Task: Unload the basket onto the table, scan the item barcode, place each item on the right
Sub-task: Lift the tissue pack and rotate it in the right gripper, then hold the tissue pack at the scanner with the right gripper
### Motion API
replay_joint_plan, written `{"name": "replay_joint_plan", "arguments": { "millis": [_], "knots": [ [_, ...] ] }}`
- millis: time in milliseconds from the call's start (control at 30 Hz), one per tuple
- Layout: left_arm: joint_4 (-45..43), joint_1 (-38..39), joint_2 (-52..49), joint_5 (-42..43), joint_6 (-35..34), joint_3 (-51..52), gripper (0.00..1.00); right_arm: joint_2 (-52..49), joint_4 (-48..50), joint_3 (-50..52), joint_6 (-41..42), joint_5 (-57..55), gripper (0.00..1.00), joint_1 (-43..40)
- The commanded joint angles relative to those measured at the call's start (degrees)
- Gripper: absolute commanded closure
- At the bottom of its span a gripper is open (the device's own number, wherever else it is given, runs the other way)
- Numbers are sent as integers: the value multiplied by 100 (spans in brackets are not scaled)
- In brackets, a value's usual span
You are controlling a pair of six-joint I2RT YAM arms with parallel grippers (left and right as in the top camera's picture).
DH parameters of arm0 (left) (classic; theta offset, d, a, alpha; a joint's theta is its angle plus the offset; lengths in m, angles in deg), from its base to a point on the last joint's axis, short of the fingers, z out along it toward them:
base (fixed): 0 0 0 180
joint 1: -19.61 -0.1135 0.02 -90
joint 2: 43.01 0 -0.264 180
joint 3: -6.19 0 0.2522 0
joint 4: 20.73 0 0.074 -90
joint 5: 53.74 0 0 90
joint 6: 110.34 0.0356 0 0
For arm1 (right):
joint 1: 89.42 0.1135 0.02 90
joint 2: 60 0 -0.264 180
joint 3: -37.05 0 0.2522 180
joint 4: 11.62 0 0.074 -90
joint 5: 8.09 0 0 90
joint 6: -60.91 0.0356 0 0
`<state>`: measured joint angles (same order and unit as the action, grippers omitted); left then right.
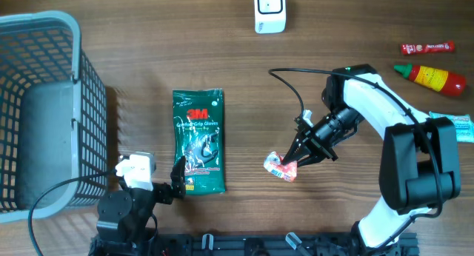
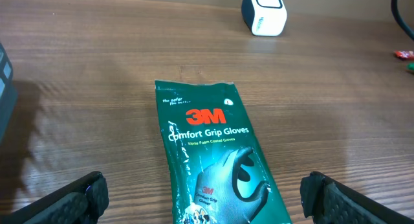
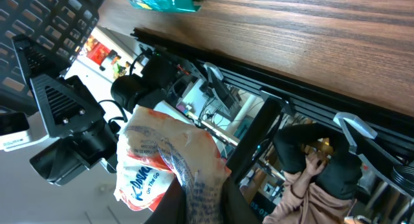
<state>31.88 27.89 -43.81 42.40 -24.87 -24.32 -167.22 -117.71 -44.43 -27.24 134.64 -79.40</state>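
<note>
one flat green plastic packet (image 2: 217, 159) reads "3M" in red and "comfort grip gloves" in white. it lies on the brown wooden table (image 1: 111, 34), well below the wide-open, empty fingers of the left gripper (image 2: 204, 188). the right gripper (image 1: 295, 161) is clamped on one crinkled red-and-white packet (image 1: 281, 167), its blue lettering too creased to read, right of the gloves and well apart from one white box-shaped scanner (image 1: 269, 8) at the far edge. one red sauce bottle (image 1: 431, 77) lies far right.
</note>
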Motion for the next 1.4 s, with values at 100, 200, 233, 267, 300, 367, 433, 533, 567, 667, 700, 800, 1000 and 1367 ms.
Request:
{"name": "replay_joint_plan", "arguments": {
  "millis": [100, 200, 233, 267, 300, 367, 433, 533, 567, 667, 700, 800, 1000, 1367],
  "knots": [
    [-15, 13, 37, 87, 111, 4, 0, 149, -2, 20, -15, 181, 96, 24],
    [-15, 13, 37, 87, 111, 4, 0, 149, -4, 20, 2, 317, 96, 24],
    [-15, 13, 35, 87, 111, 4, 0, 149, -2, 20, 39, 361, 96, 24],
    [-15, 13, 35, 87, 111, 4, 0, 149, 4, 20, 79, 396, 95, 24],
    [-15, 13, 35, 87, 111, 4, 0, 149, 15, 20, 133, 398, 96, 24],
    [-15, 13, 35, 87, 111, 4, 0, 149, 24, 20, 133, 398, 96, 24],
    [-15, 13, 35, 87, 111, 4, 0, 149, 48, 20, 131, 398, 96, 24],
    [-15, 13, 37, 87, 111, 4, 0, 149, 153, 20, 138, 398, 96, 24],
    [-15, 13, 37, 87, 111, 4, 0, 149, 199, 20, 164, 398, 96, 24],
    [-15, 13, 35, 87, 111, 4, 0, 149, 273, 20, 289, 400, 96, 24],
    [-15, 13, 35, 87, 111, 4, 0, 149, 278, 20, 286, 439, 96, 24],
    [-15, 13, 35, 87, 111, 4, 0, 149, 616, 20, 505, 509, 96, 24],
    [-15, 13, 37, 87, 111, 4, 0, 149, 3001, 13, 1246, 737, 96, 24],
    [-15, 13, 35, 87, 111, 4, 0, 149, 8793, 13, 1790, -964, 96, 24]
  ]
}}
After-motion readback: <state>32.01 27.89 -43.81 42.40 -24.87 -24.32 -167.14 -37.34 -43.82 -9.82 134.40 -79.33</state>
